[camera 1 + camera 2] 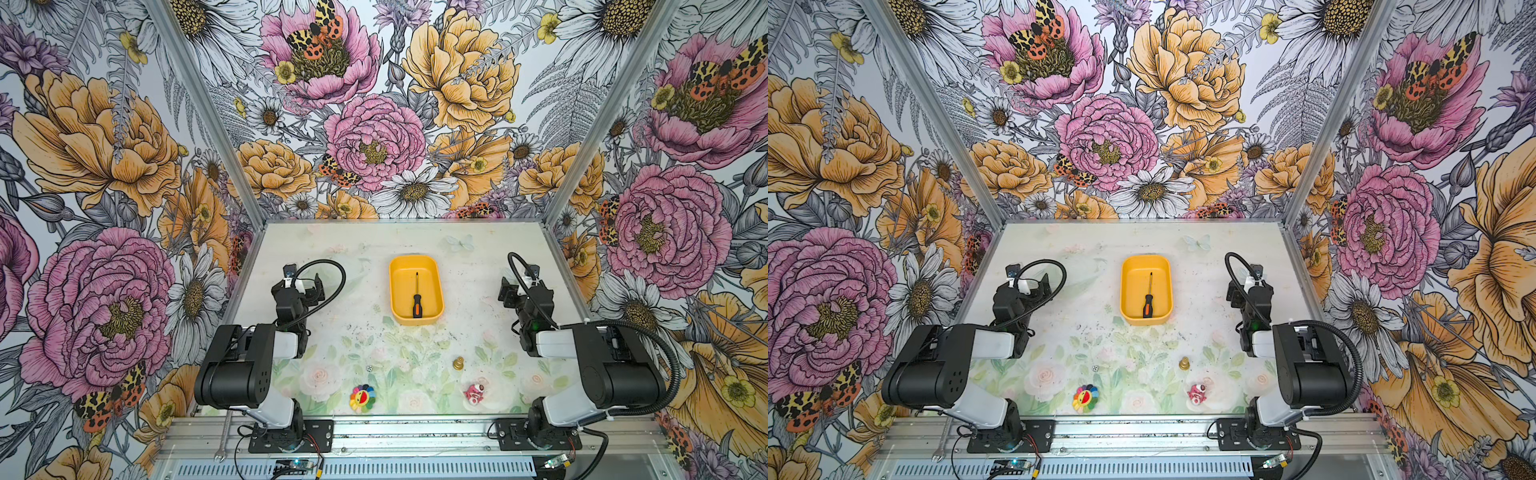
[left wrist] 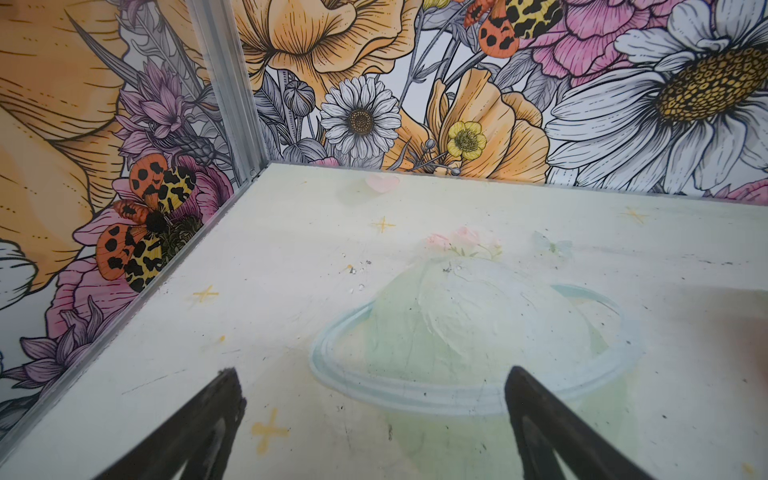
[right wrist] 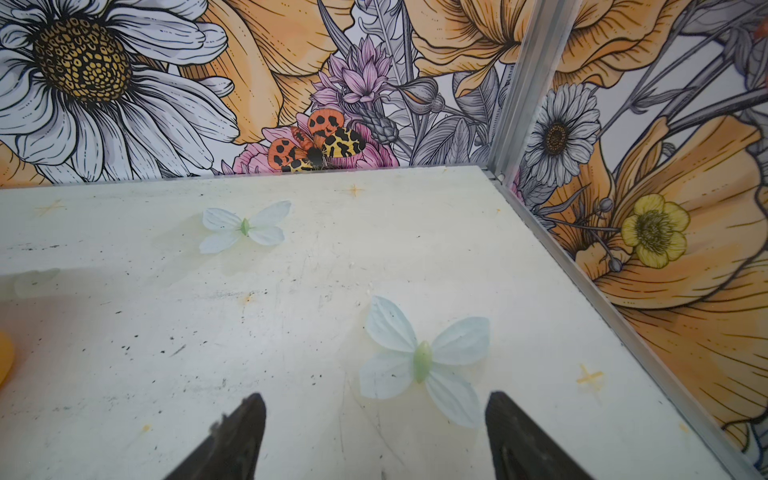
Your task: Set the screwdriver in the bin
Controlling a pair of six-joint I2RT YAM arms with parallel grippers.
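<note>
Between the fingers of the right claw (image 3: 374, 399) bare table (image 3: 249, 332) shows: the two dark tips stand wide apart and grip nothing, with a pale printed butterfly (image 3: 422, 361) just ahead of them. At the edge of that wrist view an orange sliver of the bin (image 3: 5, 359) shows, off to the claw's side and apart from it. In both top views this claw hangs to the right of the bin, near but not touching, with open table between them. The screwdriver (image 1: 416, 296) lies flat inside the bin, along its length, the black-and-orange handle toward the near wall and the thin shaft pointing at the far wall; it touches neither claw. On the bin's other side the left claw (image 2: 372, 372) likewise has its fingers spread wide, holding nothing, above a faint printed ring (image 2: 415, 397) on the table. Nearer the arm bases, and well apart from the bin and from both claws, sit four small things: a white die (image 1: 369, 368), a brass-coloured knob (image 1: 458, 363), a rainbow flower toy (image 1: 362, 398) and a pink toy (image 1: 473, 393). A wrench (image 1: 221, 440) lies on the metal rail (image 1: 415, 432) by the left arm's base. Flowered walls (image 1: 374, 124) close the table in on three sides.
</note>
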